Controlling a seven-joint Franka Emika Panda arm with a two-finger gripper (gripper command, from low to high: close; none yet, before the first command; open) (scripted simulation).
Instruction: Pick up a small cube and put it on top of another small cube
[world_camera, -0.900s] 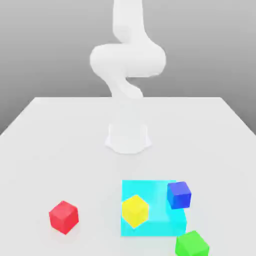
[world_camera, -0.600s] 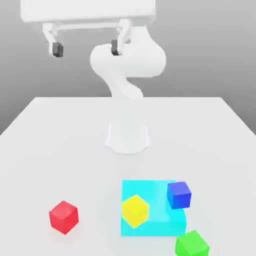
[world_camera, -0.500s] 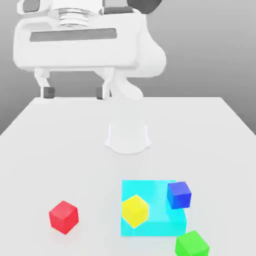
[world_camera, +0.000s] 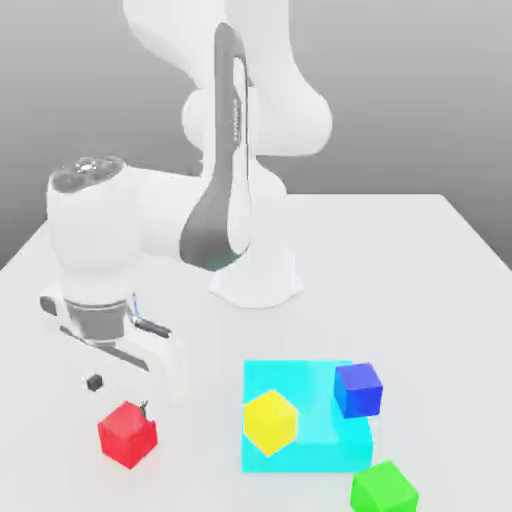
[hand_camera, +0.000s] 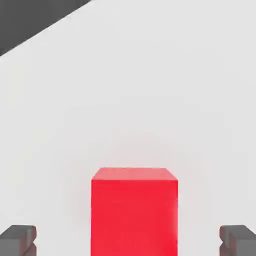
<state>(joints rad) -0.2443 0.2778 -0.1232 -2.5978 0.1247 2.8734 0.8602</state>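
Pincer (world_camera: 119, 396) spread wide, grasping nothing; tips just above the red cube (world_camera: 128, 435). Red cube sits on the tabletop (world_camera: 200, 330), toward its near edge at the exterior view's left. Yellow cube (world_camera: 270, 422) and blue cube (world_camera: 358, 390) appear at the cyan block (world_camera: 310, 455); contact unclear. Green cube (world_camera: 384, 490) near the block's near-right corner, exterior view.

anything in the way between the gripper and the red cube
Nothing visible stands between them: in the hand view the open gripper has the red cube between its fingers, with bare table around it. The yellow cube and cyan block sit off to the exterior view's right.
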